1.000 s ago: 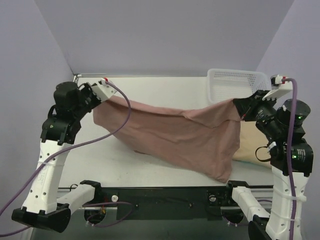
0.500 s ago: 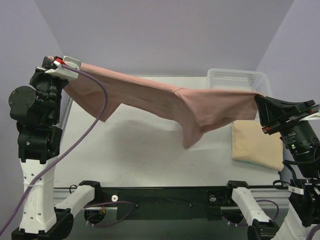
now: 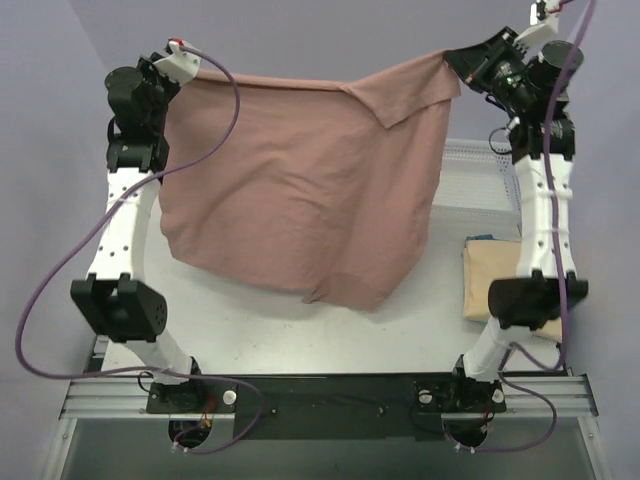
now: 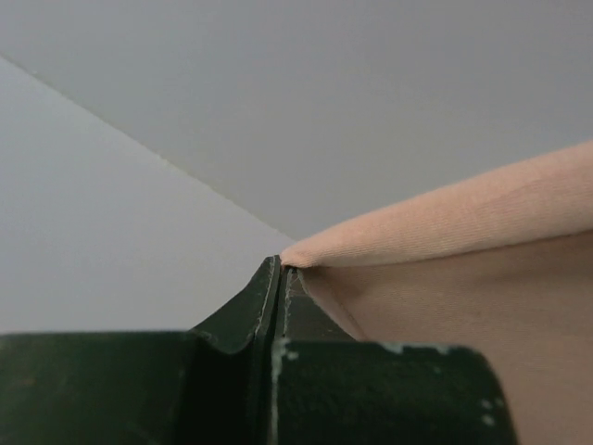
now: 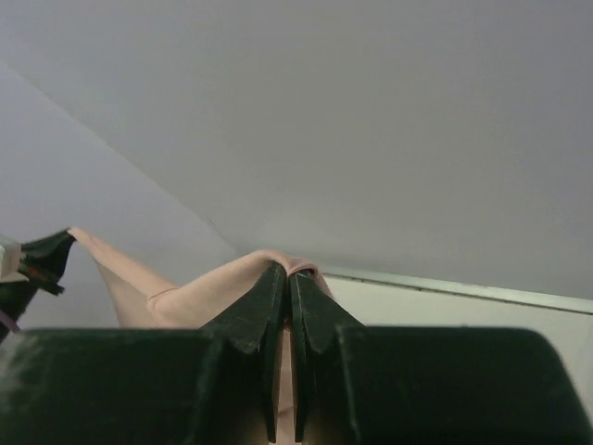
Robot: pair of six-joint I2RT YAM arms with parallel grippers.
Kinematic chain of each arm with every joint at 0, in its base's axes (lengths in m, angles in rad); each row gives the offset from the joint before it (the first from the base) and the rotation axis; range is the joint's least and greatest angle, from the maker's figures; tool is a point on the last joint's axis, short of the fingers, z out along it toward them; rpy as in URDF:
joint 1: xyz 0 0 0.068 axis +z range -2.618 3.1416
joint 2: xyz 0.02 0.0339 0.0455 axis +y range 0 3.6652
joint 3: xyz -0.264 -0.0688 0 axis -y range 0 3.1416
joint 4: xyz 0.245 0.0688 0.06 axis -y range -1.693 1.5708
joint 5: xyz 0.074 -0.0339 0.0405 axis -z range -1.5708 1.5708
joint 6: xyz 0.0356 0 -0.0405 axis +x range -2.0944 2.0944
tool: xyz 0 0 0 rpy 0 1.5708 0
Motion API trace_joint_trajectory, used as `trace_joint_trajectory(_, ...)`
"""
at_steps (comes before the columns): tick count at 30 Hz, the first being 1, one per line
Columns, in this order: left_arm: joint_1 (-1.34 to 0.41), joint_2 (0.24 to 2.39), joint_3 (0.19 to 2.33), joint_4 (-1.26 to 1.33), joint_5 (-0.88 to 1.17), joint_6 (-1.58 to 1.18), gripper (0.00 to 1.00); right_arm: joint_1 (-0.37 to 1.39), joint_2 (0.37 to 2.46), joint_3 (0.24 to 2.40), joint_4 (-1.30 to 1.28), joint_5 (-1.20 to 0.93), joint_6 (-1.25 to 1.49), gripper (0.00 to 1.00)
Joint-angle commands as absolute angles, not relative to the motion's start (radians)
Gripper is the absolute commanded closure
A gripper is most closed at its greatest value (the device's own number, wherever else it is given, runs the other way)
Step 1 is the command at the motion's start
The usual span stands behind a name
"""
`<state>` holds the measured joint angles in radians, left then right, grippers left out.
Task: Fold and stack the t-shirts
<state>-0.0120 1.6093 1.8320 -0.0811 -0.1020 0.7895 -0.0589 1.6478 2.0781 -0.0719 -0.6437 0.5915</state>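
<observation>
The left pincer (image 3: pixel 186 70) and right pincer (image 3: pixel 456 62) are each clamped tight on an upper corner of the pink-brown t-shirt (image 3: pixel 300 190), held high and apart above the tabletop (image 3: pixel 250 330); the cloth thus hangs spread as a sheet, probably to be laid flat for folding. The tan-yellow t-shirt (image 3: pixel 490 280) lies folded at the right edge, likely the stack's base.

The pink-brown shirt (image 3: pixel 300 190) hangs in the air as a broad sheet, held taut along its top edge by both upper corners; a flap near the right corner folds forward over the front; its lower edge droops unevenly, lowest right of centre, seemingly clear of the table (image 3: pixel 250 335); the tan shirt (image 3: pixel 490 282) lies folded flat at the table's right side, partly hidden.
</observation>
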Motion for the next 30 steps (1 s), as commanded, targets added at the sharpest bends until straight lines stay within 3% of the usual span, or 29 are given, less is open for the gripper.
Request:
trace_joint_trajectory(1, 0.044, 1.758, 2.163, 0.111, -0.103, 0.767, 1.00, -0.060, 1.883, 2.441, 0.169, -0.643, 0.853, 1.00)
trace_joint_trajectory(3, 0.061, 1.866, 2.375, 0.080, -0.104, 0.756, 1.00, -0.061, 1.952, 2.563, 0.189, -0.605, 0.880, 1.00)
trace_joint_trajectory(7, 0.084, 2.075, 2.739, 0.022, -0.068, 0.779, 1.00, -0.075, 1.921, 2.554, 0.267, -0.464, 0.832, 1.00)
trace_joint_trajectory(9, 0.090, 2.099, 2.772, 0.029, -0.054, 0.808, 1.00, -0.087, 1.890, 2.536, 0.270, -0.434, 0.787, 1.00)
trace_joint_trajectory(11, 0.100, 2.039, 2.683, 0.063, -0.058, 0.801, 1.00, -0.121, 1.864, 2.510, 0.270, -0.449, 0.779, 1.00)
trace_joint_trajectory(14, 0.132, 1.909, 2.370, 0.142, -0.038, 0.776, 1.00, -0.146, 1.795, 2.418, 0.207, -0.530, 0.773, 1.00)
trace_joint_trajectory(22, 0.193, 1.424, 1.545, 0.123, 0.194, 0.921, 1.00, -0.144, 1.299, 1.617, -0.087, -0.727, 0.534, 1.00)
trace_joint_trajectory(24, 0.205, 1.278, 1.387, -0.088, 0.233, 0.983, 1.00, -0.129, 1.171, 1.446, -0.219, -0.724, 0.444, 1.00)
trace_joint_trajectory(30, 0.222, 1.192, 1.258, -0.745, 0.190, 1.069, 1.00, -0.057, 0.831, 0.998, -0.618, -0.703, 0.330, 1.00)
